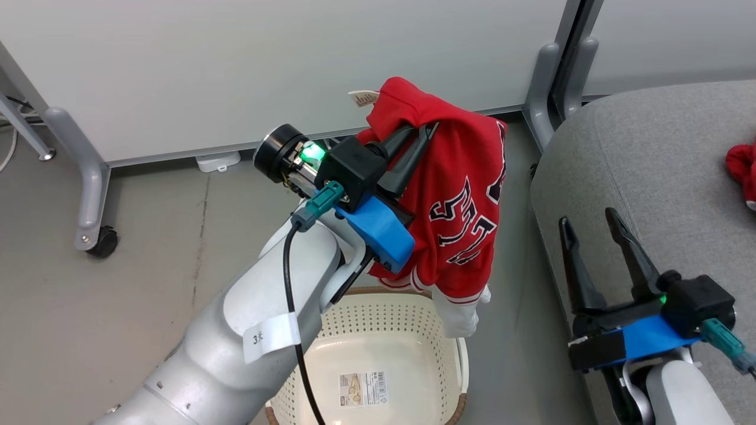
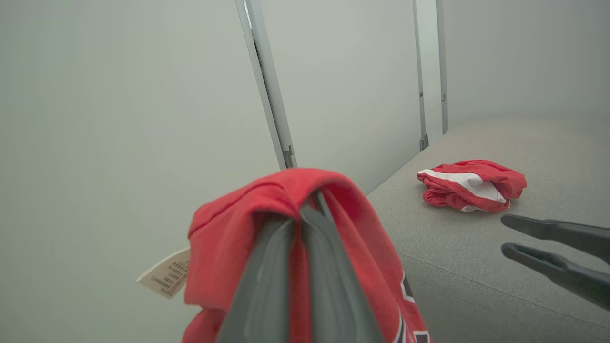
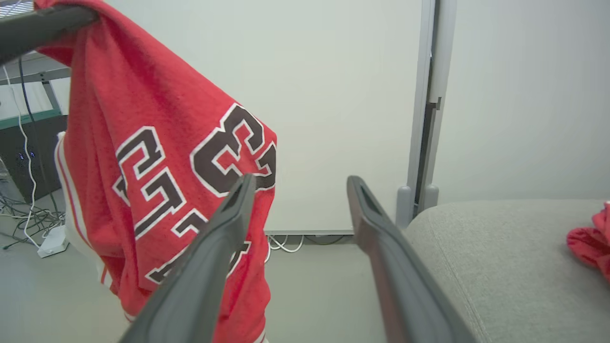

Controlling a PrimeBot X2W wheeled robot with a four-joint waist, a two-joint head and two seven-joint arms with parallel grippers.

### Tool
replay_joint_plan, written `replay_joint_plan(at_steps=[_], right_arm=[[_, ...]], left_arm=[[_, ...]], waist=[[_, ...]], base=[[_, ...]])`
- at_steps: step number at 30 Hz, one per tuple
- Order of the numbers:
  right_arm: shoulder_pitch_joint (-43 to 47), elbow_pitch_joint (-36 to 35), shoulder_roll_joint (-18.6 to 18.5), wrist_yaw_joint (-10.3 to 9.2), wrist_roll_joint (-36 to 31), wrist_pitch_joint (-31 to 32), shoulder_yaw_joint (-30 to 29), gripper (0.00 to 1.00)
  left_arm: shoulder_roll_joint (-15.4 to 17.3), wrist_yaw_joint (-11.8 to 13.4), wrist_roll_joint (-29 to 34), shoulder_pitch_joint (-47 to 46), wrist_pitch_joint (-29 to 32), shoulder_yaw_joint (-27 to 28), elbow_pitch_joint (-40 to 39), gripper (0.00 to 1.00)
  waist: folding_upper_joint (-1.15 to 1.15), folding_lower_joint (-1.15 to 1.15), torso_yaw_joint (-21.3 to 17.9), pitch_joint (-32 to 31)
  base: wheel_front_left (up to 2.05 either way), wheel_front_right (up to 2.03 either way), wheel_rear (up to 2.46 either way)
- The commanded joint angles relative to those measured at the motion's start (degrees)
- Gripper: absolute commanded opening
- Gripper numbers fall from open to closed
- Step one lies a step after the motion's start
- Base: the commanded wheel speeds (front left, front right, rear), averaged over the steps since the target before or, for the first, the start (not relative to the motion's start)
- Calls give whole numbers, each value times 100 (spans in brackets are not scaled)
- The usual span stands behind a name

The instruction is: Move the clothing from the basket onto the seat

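Red numbered garment [image 1: 466, 195]: I have it hanging in the air from my left gripper [image 1: 424, 127], its white-trimmed hem dangling just over the far rim of the basket [image 1: 378, 321]; it is left of the seat [image 1: 649, 165] and not touching it.
Left claw: clenched on a fold at the garment's top; a white care tag [image 1: 363, 97] sticks out behind.
Basket floor: a sticker [image 1: 363, 388] shows on the bottom.
Striped garment [image 2: 472, 185]: crumpled on the seat, well apart from the held one.
Right gripper [image 1: 587, 216]: released, fingers spread with nothing between them, over the seat's near edge, between the two garments.
In my way: a grey partition post [image 1: 546, 88] stands at the seat's far corner, near the hanging fabric.
Behind: white panel [image 1: 266, 71]; a castered foot [image 1: 88, 200] sits well to the left.
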Motion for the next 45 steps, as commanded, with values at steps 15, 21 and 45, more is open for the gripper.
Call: replay_joint_plan(at_steps=[15,21,45], right_arm=[[-994,259,-308,1,-43,-5,1427,100],[-1524,681,-299,1,-180,-5,1818,100],[-2573,2070,156,1,-348,-5,1907,0]], left_arm=[[-64,13,33,-120,-27,-40,-88,0],[-97,14,57,-166,-28,-71,-115,0],[-213,32,0,-291,-28,-355,-215,0]], waist=[[-1,1,113,176],[-1,1,167,278],[-1,1,279,363]], base=[[0,0,0],[0,0,0],[0,0,0]])
